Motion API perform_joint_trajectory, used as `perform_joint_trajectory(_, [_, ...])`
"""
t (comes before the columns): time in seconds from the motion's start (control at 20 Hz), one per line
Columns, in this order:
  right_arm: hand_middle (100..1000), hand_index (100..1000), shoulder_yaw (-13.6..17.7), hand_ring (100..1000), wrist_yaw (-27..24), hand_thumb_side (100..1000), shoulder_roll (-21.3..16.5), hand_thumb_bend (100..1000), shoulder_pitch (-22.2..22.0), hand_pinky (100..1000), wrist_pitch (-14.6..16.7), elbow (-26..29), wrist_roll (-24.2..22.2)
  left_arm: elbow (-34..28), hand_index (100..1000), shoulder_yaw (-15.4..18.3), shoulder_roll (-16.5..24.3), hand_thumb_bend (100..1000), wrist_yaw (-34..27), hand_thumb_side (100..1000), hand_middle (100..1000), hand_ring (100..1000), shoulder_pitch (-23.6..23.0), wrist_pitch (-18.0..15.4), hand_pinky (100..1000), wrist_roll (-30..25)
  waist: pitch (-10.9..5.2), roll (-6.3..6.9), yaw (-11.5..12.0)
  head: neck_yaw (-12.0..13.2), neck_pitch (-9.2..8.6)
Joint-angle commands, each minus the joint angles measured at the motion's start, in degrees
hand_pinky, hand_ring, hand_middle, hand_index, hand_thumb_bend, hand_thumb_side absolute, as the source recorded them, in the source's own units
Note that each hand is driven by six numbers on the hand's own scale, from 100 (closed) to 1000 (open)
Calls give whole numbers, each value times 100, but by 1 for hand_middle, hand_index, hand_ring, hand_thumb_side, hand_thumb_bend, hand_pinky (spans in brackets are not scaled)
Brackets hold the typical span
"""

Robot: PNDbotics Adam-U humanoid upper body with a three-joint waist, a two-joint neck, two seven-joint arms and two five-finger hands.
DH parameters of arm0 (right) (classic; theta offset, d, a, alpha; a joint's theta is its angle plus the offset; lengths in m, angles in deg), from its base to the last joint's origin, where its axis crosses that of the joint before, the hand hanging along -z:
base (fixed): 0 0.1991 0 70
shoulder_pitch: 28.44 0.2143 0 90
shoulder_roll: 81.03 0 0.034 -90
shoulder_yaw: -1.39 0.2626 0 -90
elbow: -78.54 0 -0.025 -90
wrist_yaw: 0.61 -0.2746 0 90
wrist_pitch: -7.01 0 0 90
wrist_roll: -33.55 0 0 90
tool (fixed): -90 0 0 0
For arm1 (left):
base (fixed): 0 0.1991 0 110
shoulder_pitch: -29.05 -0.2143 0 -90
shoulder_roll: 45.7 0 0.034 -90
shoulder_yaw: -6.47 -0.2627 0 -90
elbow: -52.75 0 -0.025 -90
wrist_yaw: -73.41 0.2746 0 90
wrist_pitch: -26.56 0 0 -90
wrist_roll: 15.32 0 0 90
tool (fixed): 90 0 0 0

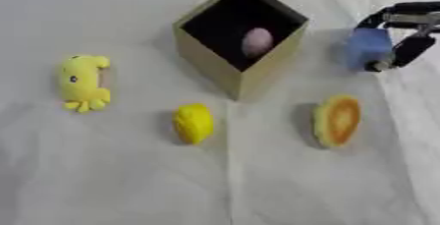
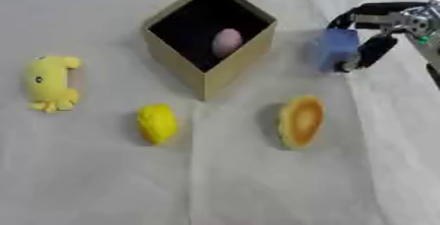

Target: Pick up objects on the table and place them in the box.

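At the upper right of the frame, the right robot hand (image 2: pixel 378 32) has its fingers curled round a blue block (image 2: pixel 337 49), just right of the open box (image 1: pixel 240 42). A pink egg-shaped thing (image 1: pixel 257 41) lies inside the box. On the white worktop (image 1: pixel 120 180) lie a yellow plush toy (image 1: pixel 83 82) at left, a lemon (image 1: pixel 194 123) and an orange slice-shaped toy (image 1: pixel 337 120) below the box.

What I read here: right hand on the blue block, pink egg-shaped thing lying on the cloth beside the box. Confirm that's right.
One thing is off: the pink egg-shaped thing lies inside the box, not on the cloth beside it; the left eye view shows it. The right hand is indeed on the blue block.
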Motion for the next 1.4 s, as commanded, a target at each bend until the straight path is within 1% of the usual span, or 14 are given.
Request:
perform_joint_trajectory(0.05, [544,729,109,834,-162,220,-116,355,94,870,-6,143,114,-120,849,19,141,191,-4,778,685,659,45,-12,879,-26,-101,14,2,24,-45])
perform_joint_trajectory(0.1, [527,713,121,817,-245,212,-127,332,86,867,-28,224,155,-120,848,20,141,191,-3,778,684,659,44,-11,879,-26,-104,15,0,26,-39])
perform_joint_trajectory(0.25, [518,704,171,800,-423,179,-167,283,97,864,-137,501,272,-120,848,18,138,192,-1,776,683,659,41,-8,879,-29,-125,17,-7,27,-29])
perform_joint_trajectory(0.4, [528,716,249,797,-486,167,-193,262,194,866,-216,812,345,-120,848,19,147,193,2,773,683,660,35,-10,879,-30,-164,16,-20,29,-12])
perform_joint_trajectory(0.6, [544,727,247,802,-505,169,-95,244,530,870,-164,1176,197,-120,848,14,154,194,4,772,681,661,15,-4,879,-33,-228,-6,-48,25,10])
perform_joint_trajectory(0.75, [555,735,105,806,-537,178,212,243,947,872,-79,1256,-46,-120,848,-2,164,196,1,768,680,662,14,-1,878,-48,-283,-22,-54,-7,31])
perform_joint_trajectory(0.9, [563,740,-64,809,-425,184,650,253,1377,873,43,1075,-292,-120,848,-29,180,198,-7,763,680,663,44,-6,878,-76,-323,-27,-13,-52,38])
perform_joint_trajectory(1.05, [573,747,-92,814,-220,196,1049,243,1681,874,179,745,-401,-120,848,-43,207,198,-13,760,679,663,65,-17,878,-94,-338,-35,55,-99,59])
perform_joint_trajectory(1.25, [594,763,-89,819,-51,218,1538,241,1926,875,401,302,-550,-120,848,-69,204,198,-38,761,679,663,94,-17,878,-118,-328,-48,129,-162,62])
perform_joint_trajectory(1.4, [612,774,-73,825,162,232,1809,250,2006,874,521,-41,-601,-120,848,-87,200,198,-53,761,678,663,125,-20,878,-145,-314,-57,180,-214,62])
